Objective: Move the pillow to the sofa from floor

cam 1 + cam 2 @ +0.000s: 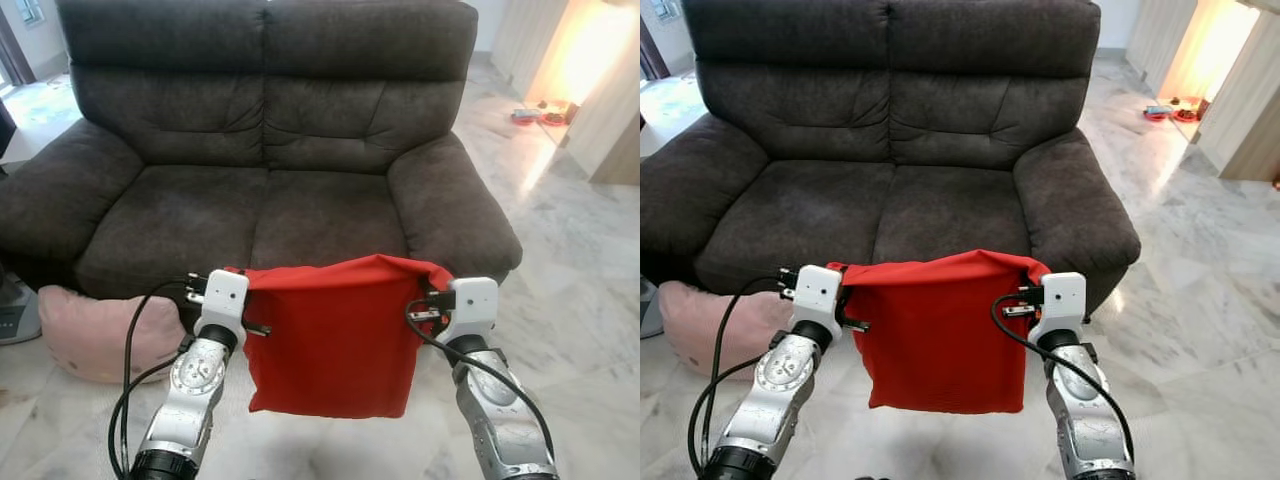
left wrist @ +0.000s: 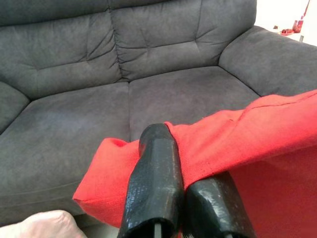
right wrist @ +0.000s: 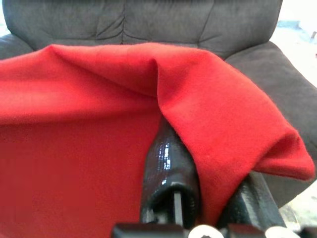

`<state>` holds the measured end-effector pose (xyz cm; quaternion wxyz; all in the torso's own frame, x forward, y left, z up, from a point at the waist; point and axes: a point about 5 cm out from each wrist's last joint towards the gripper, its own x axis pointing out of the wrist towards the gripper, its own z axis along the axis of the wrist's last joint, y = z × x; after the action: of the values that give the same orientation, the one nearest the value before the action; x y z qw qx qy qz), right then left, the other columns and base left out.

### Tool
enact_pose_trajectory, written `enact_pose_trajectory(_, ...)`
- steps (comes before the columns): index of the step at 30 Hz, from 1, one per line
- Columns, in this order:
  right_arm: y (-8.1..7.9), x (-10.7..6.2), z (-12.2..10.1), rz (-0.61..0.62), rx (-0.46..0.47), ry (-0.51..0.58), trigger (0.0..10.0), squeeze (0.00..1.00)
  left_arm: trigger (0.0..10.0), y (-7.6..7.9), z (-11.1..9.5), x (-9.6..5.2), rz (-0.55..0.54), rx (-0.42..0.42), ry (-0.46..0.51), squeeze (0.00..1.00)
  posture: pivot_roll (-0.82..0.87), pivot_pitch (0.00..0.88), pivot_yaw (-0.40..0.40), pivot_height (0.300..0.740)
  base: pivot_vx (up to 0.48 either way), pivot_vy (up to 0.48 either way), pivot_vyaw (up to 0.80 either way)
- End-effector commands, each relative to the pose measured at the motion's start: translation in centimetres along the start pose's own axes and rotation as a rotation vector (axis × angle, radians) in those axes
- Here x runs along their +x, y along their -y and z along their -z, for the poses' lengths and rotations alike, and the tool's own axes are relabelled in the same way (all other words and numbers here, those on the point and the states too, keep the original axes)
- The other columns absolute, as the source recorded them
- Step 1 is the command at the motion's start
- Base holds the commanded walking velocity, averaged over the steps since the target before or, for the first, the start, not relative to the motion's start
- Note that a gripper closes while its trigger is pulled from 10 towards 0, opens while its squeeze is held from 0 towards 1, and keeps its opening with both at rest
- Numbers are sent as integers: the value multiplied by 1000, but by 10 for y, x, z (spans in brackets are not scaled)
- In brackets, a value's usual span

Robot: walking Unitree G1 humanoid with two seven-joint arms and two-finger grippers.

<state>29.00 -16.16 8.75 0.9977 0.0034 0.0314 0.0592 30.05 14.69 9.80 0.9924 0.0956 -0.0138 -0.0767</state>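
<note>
Red fabric square pillow (image 1: pixel 335 340) hangs off the floor, its long top edge clenched at either corner by left pincer (image 2: pixel 181 196) and right pincer (image 3: pixel 205 196); dark grey suede sofa (image 1: pixel 270 215) lies straight ahead.

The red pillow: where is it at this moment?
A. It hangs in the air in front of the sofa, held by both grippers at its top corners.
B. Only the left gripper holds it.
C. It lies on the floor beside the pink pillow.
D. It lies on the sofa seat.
A: the red pillow hangs before the sofa, pinched at its top corners by the left gripper and the right gripper.
</note>
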Motion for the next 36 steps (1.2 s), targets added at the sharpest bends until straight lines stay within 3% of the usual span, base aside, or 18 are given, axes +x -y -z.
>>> enact_pose_trajectory(1,9,2,-15,26,-19,69,10000,0,10000,-3,-19,5,-22,13,89,0,41,0,-54,740,0,-420,0)
enact_pose_trajectory(17,7,2,-15,15,-10,66,10000,0,10000,-4,-19,4,-33,3,92,0,44,10,-62,740,0,-417,0)
enact_pose_trajectory(36,9,3,-17,38,9,71,10000,0,10000,-10,-26,2,-54,-30,140,0,45,14,-62,740,13,0,0)
